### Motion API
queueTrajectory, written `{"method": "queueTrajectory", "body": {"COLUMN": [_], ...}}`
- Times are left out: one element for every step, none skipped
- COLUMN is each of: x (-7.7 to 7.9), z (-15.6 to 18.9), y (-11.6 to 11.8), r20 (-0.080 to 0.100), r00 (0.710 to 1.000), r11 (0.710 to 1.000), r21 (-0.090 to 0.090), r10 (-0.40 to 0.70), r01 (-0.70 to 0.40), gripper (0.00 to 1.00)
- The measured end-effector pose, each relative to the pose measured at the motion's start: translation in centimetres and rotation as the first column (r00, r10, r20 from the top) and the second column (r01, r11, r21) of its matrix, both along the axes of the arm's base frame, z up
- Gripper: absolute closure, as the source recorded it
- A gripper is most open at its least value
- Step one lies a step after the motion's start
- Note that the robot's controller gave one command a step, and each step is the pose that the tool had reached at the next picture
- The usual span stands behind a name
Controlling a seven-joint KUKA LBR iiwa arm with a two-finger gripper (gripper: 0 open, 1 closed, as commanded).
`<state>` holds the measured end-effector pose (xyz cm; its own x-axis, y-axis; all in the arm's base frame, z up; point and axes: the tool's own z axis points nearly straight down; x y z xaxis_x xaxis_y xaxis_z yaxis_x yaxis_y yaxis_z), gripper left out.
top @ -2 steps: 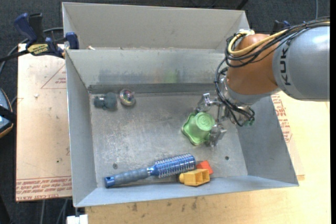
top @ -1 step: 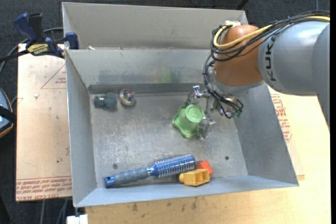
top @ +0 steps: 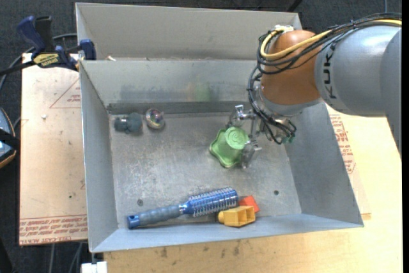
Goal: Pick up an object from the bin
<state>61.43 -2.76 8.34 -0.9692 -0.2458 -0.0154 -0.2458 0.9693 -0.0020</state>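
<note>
Dark carpet lies behind the grey bin (top: 96, 156) and pale boards at its other sides, and your arm (top: 364, 73) reaches into it from the right with its orange cover (top: 287, 67) over the wrist. Your gripper (top: 246, 135) is low over the bin floor with its fingers (top: 240, 114) spread apart, one toward the back wall and one toward the front. The green toy (top: 227, 146), a rounded thing with a spiral on top, lies just to the gripper's left, and its right edge sits in the gap between the fingers. You cannot tell from here whether either finger touches it, and nothing is clamped yet. I judge that you are at the end of the approach, about to grasp. The next move calls for shutting the fingers squarely on the toy, perhaps after a small shift left so they take more than its edge, and then a straight lift. A grip on the edge alone may let it slip out. Well to the gripper's front and left lie a blue brush (top: 185, 206) and, touching its head, a yellow piece (top: 236, 217). Far to the left, near the back wall, are a grey lump (top: 128, 123) and a small shiny ball (top: 154, 117). As for writing, you can read "KU" on the arm, the start of the maker's name. The toy bears no label that I can make out.
</note>
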Motion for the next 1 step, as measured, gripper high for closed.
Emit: {"method": "queueTrajectory", "body": {"x": [1.46], "z": [20.76], "y": [-0.66], "r20": [-0.005], "r00": [0.924], "r11": [0.924], "r21": [-0.006], "r10": [0.382], "r01": [-0.382], "gripper": [1.0]}}
